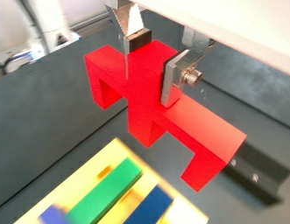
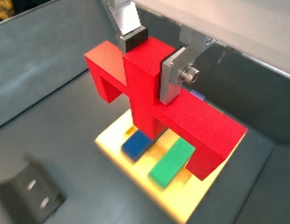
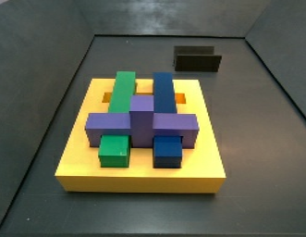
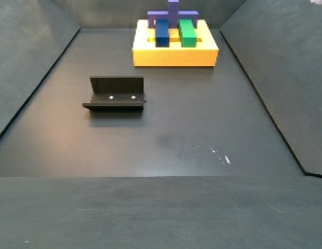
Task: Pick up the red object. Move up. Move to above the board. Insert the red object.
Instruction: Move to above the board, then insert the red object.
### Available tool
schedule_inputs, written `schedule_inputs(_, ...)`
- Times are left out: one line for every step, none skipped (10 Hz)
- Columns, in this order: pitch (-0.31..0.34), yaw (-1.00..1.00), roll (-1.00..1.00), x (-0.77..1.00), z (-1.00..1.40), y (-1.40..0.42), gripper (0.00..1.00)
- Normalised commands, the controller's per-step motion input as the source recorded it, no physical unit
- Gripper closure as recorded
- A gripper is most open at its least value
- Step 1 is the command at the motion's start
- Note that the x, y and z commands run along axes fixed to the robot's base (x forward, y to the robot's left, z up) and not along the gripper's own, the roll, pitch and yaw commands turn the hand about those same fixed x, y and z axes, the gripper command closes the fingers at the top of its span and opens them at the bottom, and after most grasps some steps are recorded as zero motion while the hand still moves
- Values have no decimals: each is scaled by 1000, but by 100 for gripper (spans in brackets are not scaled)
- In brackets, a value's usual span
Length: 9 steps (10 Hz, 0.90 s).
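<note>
Both wrist cameras are riding close behind the gripper (image 1: 155, 59), looking steeply down past the red object (image 1: 159, 109) it is clasping; both are catching the board (image 2: 171, 188) and the fixture (image 1: 255, 172) below. One side camera is sitting near the board (image 3: 142, 171), looking across it toward the fixture (image 3: 199, 60). Another is watching from far back, high, with fixture (image 4: 115, 95) nearer and board (image 4: 175, 56) beyond.

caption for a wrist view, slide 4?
Gripper shut on the red object, held above the board.

Dark floor (image 4: 163, 146) with board (image 4: 174, 54), fixture (image 4: 115, 95).
</note>
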Motion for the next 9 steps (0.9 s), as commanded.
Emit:
schedule_inputs(156, 10, 12, 184, 96, -622, 100)
schedule_inputs(135, 6, 11, 126, 60, -297, 100)
schedule_inputs(106, 8, 9, 89, 46, -204, 100)
schedule_inputs(0, 0, 0, 0, 0, -46, 100)
schedule_inputs(0, -20, -53, 109, -251, -317, 100)
schedule_inputs(-34, -89, 3, 89, -880, -117, 100)
schedule_inputs(0, -111, 241, 97, -906, 89, 100)
schedule_inputs(-3, 0, 294, 0, -789, 186, 100)
schedule_inputs(-11, 0, 320, 63, -689, 174, 100)
